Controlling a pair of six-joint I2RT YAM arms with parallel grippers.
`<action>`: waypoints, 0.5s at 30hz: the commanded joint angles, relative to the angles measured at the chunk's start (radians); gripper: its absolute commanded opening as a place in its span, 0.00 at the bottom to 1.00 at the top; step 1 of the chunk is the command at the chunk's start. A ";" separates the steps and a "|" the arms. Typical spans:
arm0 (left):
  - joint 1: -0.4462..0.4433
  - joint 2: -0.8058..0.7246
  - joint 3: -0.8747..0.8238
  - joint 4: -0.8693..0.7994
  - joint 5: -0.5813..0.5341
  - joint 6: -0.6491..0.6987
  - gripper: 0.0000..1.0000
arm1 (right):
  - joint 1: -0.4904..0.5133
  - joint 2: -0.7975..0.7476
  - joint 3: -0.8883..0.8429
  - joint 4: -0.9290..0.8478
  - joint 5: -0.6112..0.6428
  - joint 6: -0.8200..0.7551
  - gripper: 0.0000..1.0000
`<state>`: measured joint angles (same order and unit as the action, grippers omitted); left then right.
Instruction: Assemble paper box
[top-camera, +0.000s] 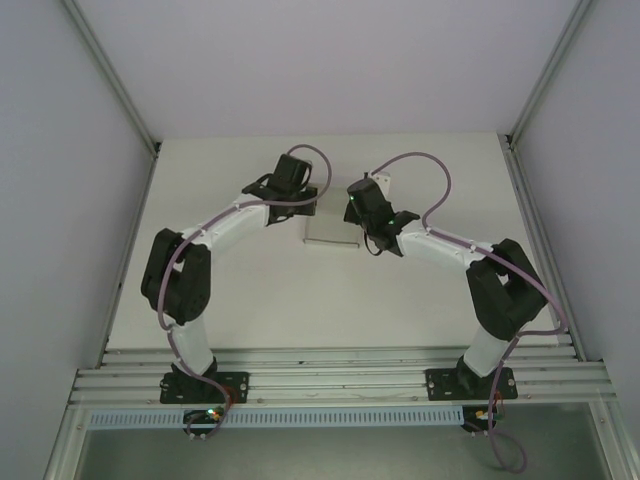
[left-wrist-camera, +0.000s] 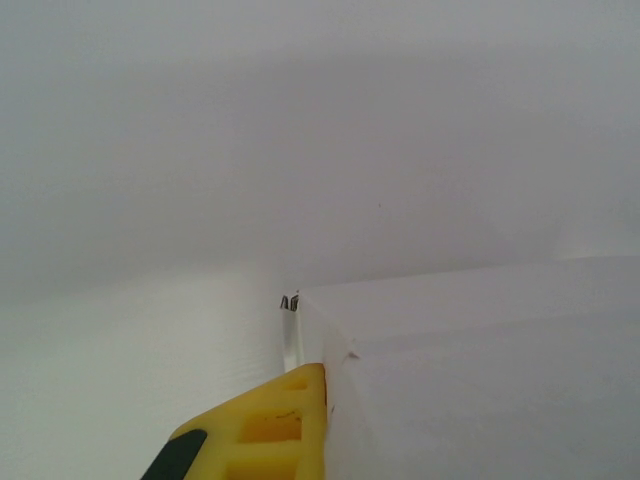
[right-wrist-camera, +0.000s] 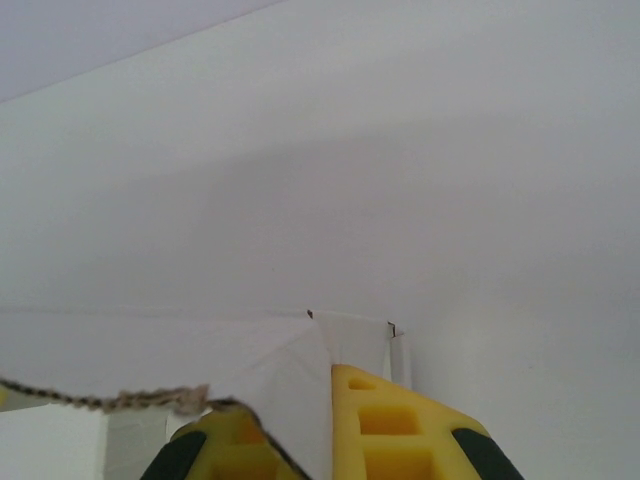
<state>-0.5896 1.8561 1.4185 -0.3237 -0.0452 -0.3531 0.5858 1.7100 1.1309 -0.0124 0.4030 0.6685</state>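
The paper box (top-camera: 326, 234) is pale card lying mid-table between both arms. My left gripper (top-camera: 306, 203) sits at the box's left end. In the left wrist view one yellow finger (left-wrist-camera: 280, 425) presses against an upright white wall of the paper box (left-wrist-camera: 480, 370); that wall hides the other finger, and the left gripper (left-wrist-camera: 328, 378) is shut on it. My right gripper (top-camera: 354, 222) is at the box's right end. In the right wrist view the right gripper (right-wrist-camera: 322, 388) is shut on a folded white flap of the paper box (right-wrist-camera: 285, 375), with a frayed card edge (right-wrist-camera: 120, 401) to the left.
The white table (top-camera: 250, 300) is walled by pale panels with metal corner posts (top-camera: 112, 75). Aluminium rails (top-camera: 340, 384) carry both arm bases along the near edge. Purple cables (top-camera: 430, 165) loop above each wrist.
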 joint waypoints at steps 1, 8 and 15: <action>-0.014 0.020 -0.026 0.059 0.021 -0.023 0.01 | 0.011 0.011 -0.044 0.076 0.037 0.050 0.03; -0.050 -0.011 -0.139 0.122 -0.021 0.011 0.01 | 0.040 -0.003 -0.157 0.147 0.071 0.059 0.02; -0.060 -0.099 -0.290 0.248 0.007 0.008 0.09 | 0.093 -0.035 -0.243 0.181 0.144 0.034 0.02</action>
<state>-0.6380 1.8004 1.1843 -0.1078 -0.0807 -0.3428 0.6510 1.6878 0.9237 0.1841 0.5011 0.6872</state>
